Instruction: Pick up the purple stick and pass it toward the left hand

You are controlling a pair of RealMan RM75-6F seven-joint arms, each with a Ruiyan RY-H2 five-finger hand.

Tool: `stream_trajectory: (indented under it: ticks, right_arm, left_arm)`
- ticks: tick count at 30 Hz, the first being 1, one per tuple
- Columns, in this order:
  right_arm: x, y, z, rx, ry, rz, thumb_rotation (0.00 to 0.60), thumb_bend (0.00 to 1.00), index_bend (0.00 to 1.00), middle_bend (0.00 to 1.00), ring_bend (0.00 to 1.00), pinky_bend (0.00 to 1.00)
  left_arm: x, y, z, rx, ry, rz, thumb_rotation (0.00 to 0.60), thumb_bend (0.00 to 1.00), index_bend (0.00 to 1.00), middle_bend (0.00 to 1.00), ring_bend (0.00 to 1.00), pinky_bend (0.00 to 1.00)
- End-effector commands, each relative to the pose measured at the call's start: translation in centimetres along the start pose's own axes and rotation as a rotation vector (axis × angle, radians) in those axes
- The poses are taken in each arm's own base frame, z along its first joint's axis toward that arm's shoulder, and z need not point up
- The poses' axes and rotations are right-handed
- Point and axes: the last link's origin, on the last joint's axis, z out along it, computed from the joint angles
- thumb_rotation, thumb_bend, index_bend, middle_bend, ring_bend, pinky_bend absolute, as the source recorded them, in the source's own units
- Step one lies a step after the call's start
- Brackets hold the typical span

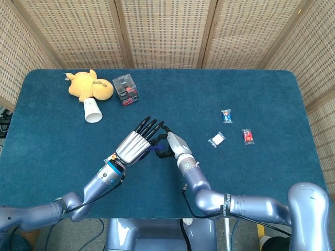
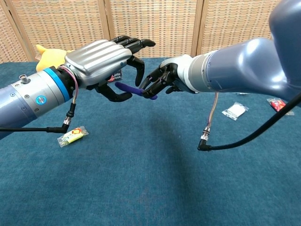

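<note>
We see the purple stick (image 2: 133,90) in the air over the middle of the table, between the two hands. It's thin, smooth, rod-shaped and glossy violet. In the chest view its free end points toward the left hand's palm; the head view shows only a short sliver (image 1: 155,149).

The right hand (image 2: 162,81) pinches the stick at its near end with dark fingertips (image 2: 151,90) bunched around it. It has a white-grey shell on the back and black, segmented fingers. The forearm is a smooth, rounded metallic blue-grey, with a black cable looping under it.

The left hand (image 2: 106,61) is spread over the stick's free end, palm down and fingers apart, with the thumb (image 2: 115,96) curled underneath. We can't tell whether any finger actually touches the stick. The back plate is ribbed silver metal, the fingers are black, and there's a bright blue ring at the wrist.

The table (image 1: 272,172) is covered in dark teal cloth with a carpet-like nap.

Loose items:
- yellow-wrapped candy (image 2: 73,135) in crinkly clear film, below the left forearm
- white sachet (image 1: 216,139), flat and glossy, right of the hands
- blue-wrapped candy (image 1: 226,116) and red-wrapped candy (image 1: 248,136), further right
- yellow plush toy (image 1: 89,87), soft and rounded, at the far left corner
- white paper cup (image 1: 92,111), tipped on its side just beside the plush
- clear cube box (image 1: 125,90) with red and black contents, next to the plush

Behind the table are woven cane screen panels (image 1: 162,31) in wooden frames.
</note>
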Motion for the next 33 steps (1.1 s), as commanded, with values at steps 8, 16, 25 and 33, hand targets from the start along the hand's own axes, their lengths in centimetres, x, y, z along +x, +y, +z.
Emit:
stream_trajectory:
  ticks: [8,16,25,33]
  right_arm:
    - [0.1,0.2,0.07,-0.003,0.002,0.002,0.6,0.63,0.67,0.09,0.0,0.0]
    - [0.19,0.35,0.07,-0.004,-0.001,0.004,0.6,0.63,0.67,0.1,0.0,0.0]
    - [0.33,0.62,0.11,-0.008,-0.002,0.005,0.6,0.64,0.67,0.1,0.0,0.0]
    - [0.42,0.69,0.09,-0.008,-0.001,0.005,0.6,0.64,0.67,0.1,0.0,0.0]
  left_arm:
    - [-0.07,-0.07,0.04,0.004,0.001,0.0,0.6,0.38,0.54,0.0,0.0,0.0]
    - [-0.23,-0.08,0.23,0.01,-0.001,0.006,0.6,0.41,0.55,0.0,0.0,0.0]
    - [-0.29,0.11,0.31,0.014,-0.006,-0.017,0.6,0.42,0.58,0.0,0.0,0.0]
    - [-0.37,0.47,0.35,0.01,-0.011,-0.036,0.6,0.42,0.57,0.0,0.0,0.0]
